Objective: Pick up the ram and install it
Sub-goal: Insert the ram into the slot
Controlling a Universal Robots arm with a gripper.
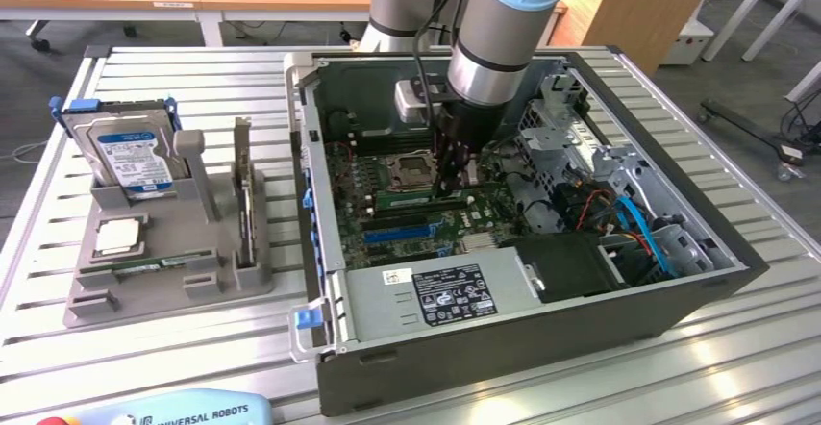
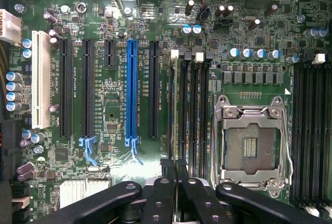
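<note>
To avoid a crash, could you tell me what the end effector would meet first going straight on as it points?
Probably the memory slots beside the empty processor socket, though depth is unclear.

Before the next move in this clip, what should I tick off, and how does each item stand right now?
1. The gripper shut on the ram: ok, stick seen edge-on in its grip.
2. The ram lined up along a memory slot beside the CPU socket: ok.
3. The ram fully seated: cannot tell.
4. The slot latches open: cannot tell.
5. The neighbouring memory slots empty: ok.
</note>
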